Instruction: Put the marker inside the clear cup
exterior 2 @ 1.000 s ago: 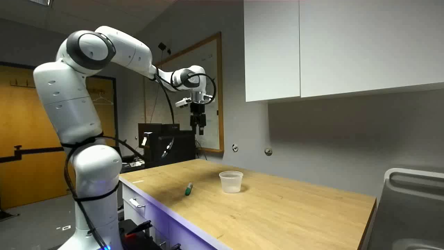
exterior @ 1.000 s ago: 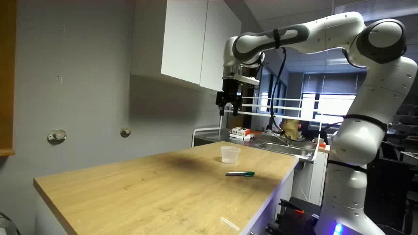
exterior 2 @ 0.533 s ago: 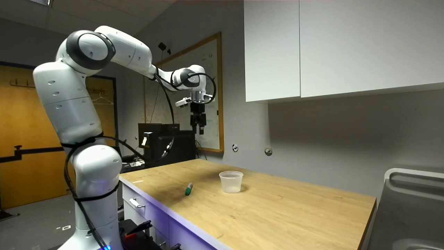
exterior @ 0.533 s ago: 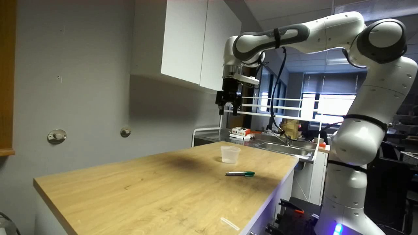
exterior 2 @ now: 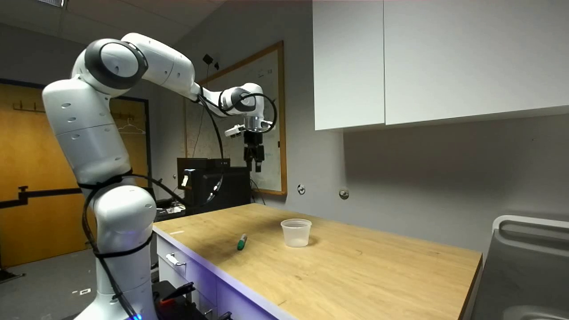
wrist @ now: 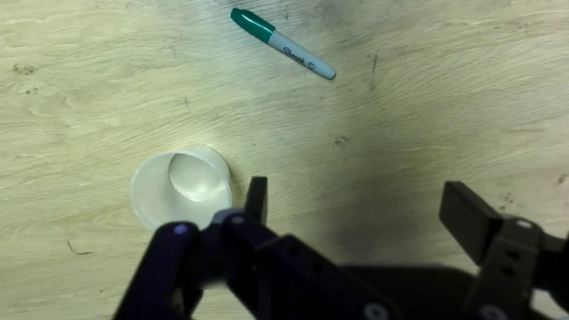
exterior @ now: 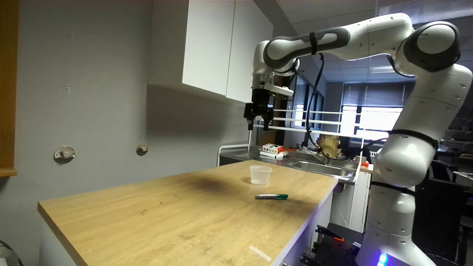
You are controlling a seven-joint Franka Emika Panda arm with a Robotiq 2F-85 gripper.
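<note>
You look to be at the approach: the gripper (wrist: 354, 189) hangs high over the worktop (wrist: 89, 111), its fingers (wrist: 257, 200) spread well apart with nothing between them. The marker (wrist: 283, 44) lies flat, capped, and the clear cup (wrist: 180, 191) stands upright near it, not touching. In the wrist view the marker sits toward the top and slants, while your fingers face each other across the view, so closing as you are would probably run more along the marker than across it. Turn the wrist until the fingers straddle it squarely, and move over it before you descend; part of the gripper hides a bit of the clear cup's edge in that view, and something that looks this light would likely slide or tip at a nudge. Come down until the tips almost brush the worktop, then close gently. I'd take the marker toward one end, since it looks too long to go in flat and probably needs to enter end first.

Against the frames from a moment ago, next to nothing differs: in both exterior views the marker and the clear cup keep their places, and the arm (exterior 2: 95, 138) shows no clear shift
</note>
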